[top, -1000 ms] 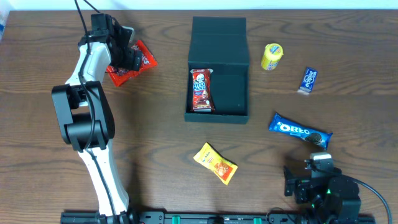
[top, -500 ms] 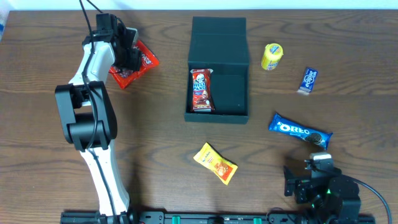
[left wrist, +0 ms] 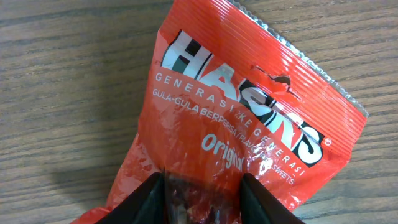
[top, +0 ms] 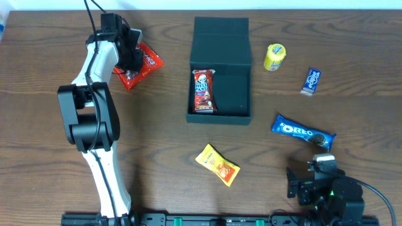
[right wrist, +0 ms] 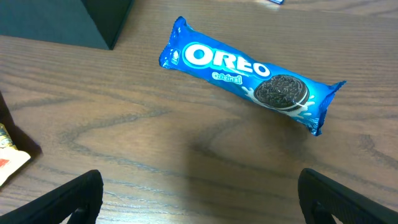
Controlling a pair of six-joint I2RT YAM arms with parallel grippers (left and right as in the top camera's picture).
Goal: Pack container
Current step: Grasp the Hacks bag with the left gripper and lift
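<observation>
The dark teal container [top: 233,37] lies open at the table's middle back, with a red-brown snack bar [top: 203,91] along its left side. At the far left lies a red sweets packet [top: 146,61] [left wrist: 249,106]. My left gripper [top: 129,64] [left wrist: 202,186] has its two dark fingers pressed on the packet's bunched near end. My right gripper [top: 312,181] [right wrist: 199,199] stands wide open over bare wood at the front right, with nothing between its fingers. A blue Oreo pack [top: 303,132] [right wrist: 249,74] lies just beyond it.
A yellow snack packet [top: 217,164] [right wrist: 9,158] lies in front of the container. A small yellow tub [top: 274,56] and a small blue packet [top: 311,80] sit at the back right. A corner of the container [right wrist: 62,18] shows in the right wrist view.
My left gripper has narrowed onto the red packet, and arm and packet have shifted slightly right and toward the back. The right arm has not moved.
</observation>
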